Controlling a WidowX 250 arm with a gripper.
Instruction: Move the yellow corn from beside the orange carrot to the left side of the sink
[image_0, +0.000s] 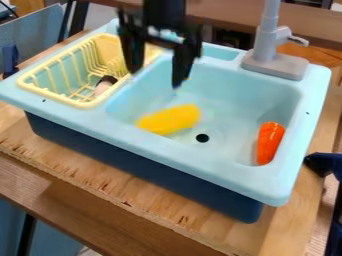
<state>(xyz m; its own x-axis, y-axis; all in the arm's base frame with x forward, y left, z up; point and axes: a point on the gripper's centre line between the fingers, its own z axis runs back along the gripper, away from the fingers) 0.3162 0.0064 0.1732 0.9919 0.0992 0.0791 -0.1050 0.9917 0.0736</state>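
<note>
The black gripper (155, 77) hangs over the upper left of the basin, near the divide with the drying rack, its two fingers spread apart and nothing between them. Below it, a yellow oblong object (169, 119) lies on the basin floor, apart from the gripper. An orange object (269, 143), long and tapered, rests by the basin's right wall. In the pale yellow rack (85, 104) at the left is a small object (104, 85) with a dark end and a light end.
The light blue sink (200, 167) sits on a wooden surface (133, 187). A grey faucet (267, 42) rises from its back right rim. A round dark drain (202, 138) lies between the yellow and orange objects. Dark blue clamp-like parts (323, 164) stand at the right edge.
</note>
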